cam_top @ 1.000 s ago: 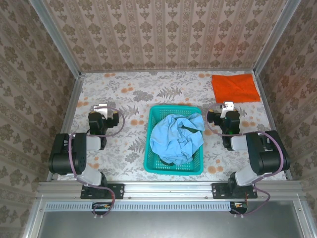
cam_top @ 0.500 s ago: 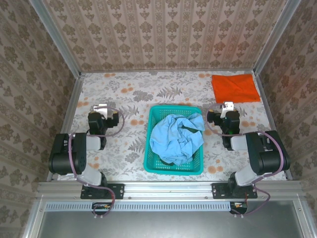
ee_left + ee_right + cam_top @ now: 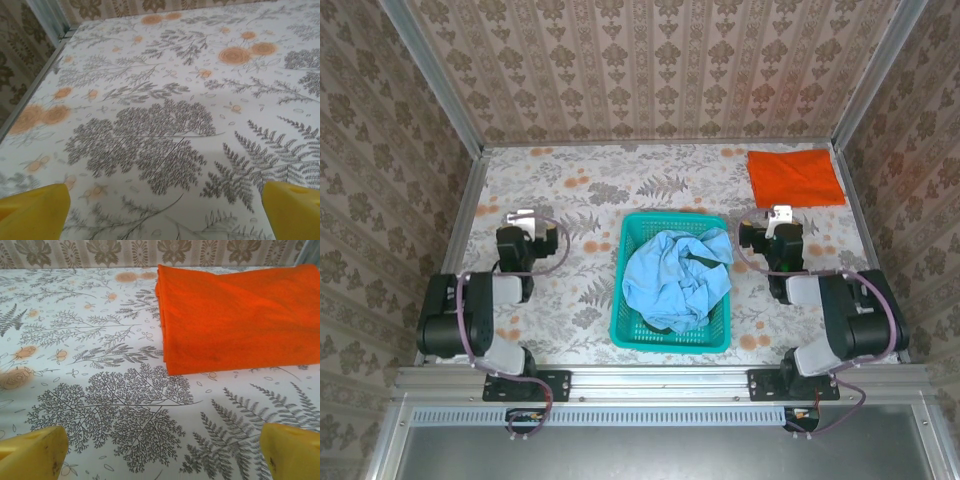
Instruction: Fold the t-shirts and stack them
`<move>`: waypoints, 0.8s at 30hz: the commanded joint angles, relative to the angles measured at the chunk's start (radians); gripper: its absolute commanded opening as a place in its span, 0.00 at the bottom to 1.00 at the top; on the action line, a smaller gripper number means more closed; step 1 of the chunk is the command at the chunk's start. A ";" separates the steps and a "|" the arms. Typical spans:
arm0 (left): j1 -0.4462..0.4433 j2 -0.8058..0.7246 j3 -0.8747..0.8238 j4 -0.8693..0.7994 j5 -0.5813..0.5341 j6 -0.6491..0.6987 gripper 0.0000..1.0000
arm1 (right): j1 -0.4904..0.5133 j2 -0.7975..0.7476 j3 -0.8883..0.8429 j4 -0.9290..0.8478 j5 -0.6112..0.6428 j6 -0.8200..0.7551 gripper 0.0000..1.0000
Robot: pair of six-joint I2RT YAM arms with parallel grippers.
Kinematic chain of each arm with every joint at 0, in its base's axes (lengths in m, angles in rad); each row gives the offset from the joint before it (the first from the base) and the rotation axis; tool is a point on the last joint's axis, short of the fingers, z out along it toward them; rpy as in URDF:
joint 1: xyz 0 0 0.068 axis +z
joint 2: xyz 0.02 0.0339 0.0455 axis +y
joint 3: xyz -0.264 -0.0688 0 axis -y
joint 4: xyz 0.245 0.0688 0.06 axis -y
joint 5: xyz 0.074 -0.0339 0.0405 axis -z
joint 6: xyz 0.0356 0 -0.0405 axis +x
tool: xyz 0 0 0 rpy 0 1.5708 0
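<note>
Table: basket at centre, loose t-shirts inside it. Folded t-shirt flat on the table in the far right corner, between 1 and 2 o'clock from the basket and well apart from it. Left gripper over the table at 10 o'clock from the basket; right gripper at 2 o'clock from it, with the folded t-shirt near, at 1 o'clock ahead of it. Arm bases at the near edge, at 7 and 5 o'clock.
</note>
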 commanded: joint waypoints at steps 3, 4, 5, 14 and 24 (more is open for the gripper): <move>-0.089 -0.300 0.130 -0.287 -0.132 -0.061 1.00 | 0.018 -0.296 0.077 -0.288 0.087 0.179 1.00; -0.103 -0.332 0.140 -0.295 -0.100 -0.101 1.00 | 0.016 -0.339 0.076 -0.322 0.095 0.256 1.00; -0.112 -0.361 0.151 -0.295 -0.041 -0.165 1.00 | 0.010 -0.388 0.083 -0.380 0.090 0.329 0.99; -0.078 -0.339 0.228 -0.315 0.325 -0.666 1.00 | -0.112 -0.639 0.001 -0.424 -0.189 0.747 0.99; -0.387 -0.289 0.465 -0.788 0.152 -0.549 1.00 | 0.174 -0.432 0.406 -1.157 -0.219 0.543 0.89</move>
